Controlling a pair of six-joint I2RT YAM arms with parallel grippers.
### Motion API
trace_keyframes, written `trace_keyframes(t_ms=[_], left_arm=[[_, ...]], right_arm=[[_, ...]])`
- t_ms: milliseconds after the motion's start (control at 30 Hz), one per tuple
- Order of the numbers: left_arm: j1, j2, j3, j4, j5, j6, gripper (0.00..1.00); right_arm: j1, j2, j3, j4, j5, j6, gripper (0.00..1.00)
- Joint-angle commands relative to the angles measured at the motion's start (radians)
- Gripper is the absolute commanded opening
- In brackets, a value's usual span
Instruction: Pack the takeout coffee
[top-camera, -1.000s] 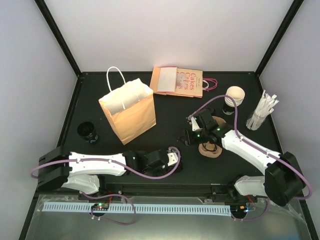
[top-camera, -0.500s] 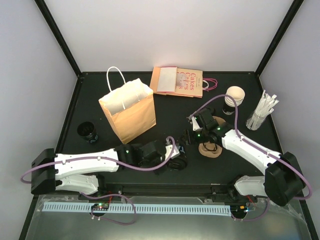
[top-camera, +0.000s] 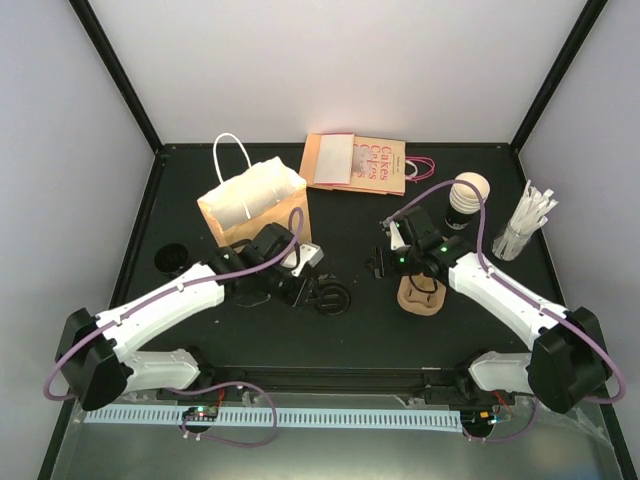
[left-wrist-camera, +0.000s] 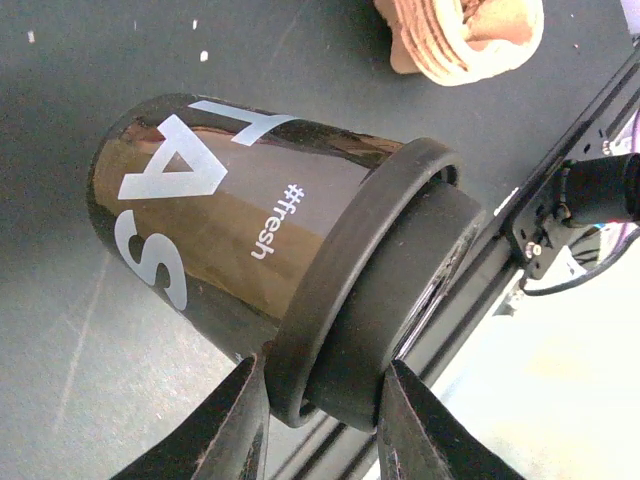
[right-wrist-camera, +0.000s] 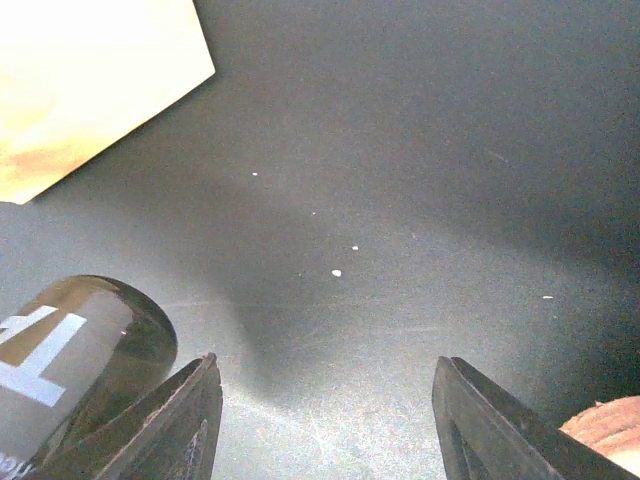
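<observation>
Left gripper (left-wrist-camera: 325, 368): jaws partly closed, clamped on the round black lid (left-wrist-camera: 350, 270) of the takeout coffee (left-wrist-camera: 220, 210), one finger on either side of the lid's rim.
Right gripper (right-wrist-camera: 325, 368): jaws wide apart, with nothing but bare table (top-camera: 350, 230) between them.
Location of the coffee: in the left gripper, over the middle of the table, in front of the paper bag (top-camera: 262, 225) and left of the brown cup carrier (top-camera: 420, 295).
Contact with the table: cannot tell; the left wrist view shows the cup against the dark surface but not whether it rests on it.
Long axis of the cup: tilted well off upright. The lid end sits at the fingertips and the body runs away from the claw with its printed side to the wrist camera. The closed base points down and toward the back of the table.
Bag: upright, mouth open at the top, handle raised. It stands behind and to the left of the held cup, near it but not touching.
Nearer arm: the left; it holds the cup and reaches in beside the bag. The right gripper hangs apart, on the far side of the cup.
Judgement on the next move: the cup probably has to be raised above the bag's rim, carried back and left, and turned lid-up before lowering.
Risk: a grip on the lid alone may let the cup body slip free.
</observation>
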Motion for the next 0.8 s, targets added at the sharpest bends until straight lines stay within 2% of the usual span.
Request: trace_keyframes(t_ms=[0, 133, 367, 567, 767], left_arm=[[0.068, 0.036, 0.049, -0.117, 0.18, -0.095, 0.21], [0.119, 0.104, 0.024, -0.058, 0.364, -0.182, 0.2], [0.175, 0.135, -0.047, 0.088, 0.487, -0.333, 0.22], [0.187, 0.193, -0.1, 0.205, 0.539, -0.424, 0.23], [0.191, 0.246, -0.143, 0.278, 0.553, -0.446, 0.23]], right_arm=[[-0.005, -0.02, 0.03, -0.006, -0.028, -0.024, 0.61], [-0.005, -0.023, 0.025, -0.006, -0.083, -0.035, 0.61], [0.012, -0.114, -0.024, -0.004, -0.184, -0.095, 0.61], [0.14, -0.219, -0.004, -0.045, -0.068, -0.095, 0.62], [0.19, -0.238, -0.01, -0.052, -0.041, -0.122, 0.64]])
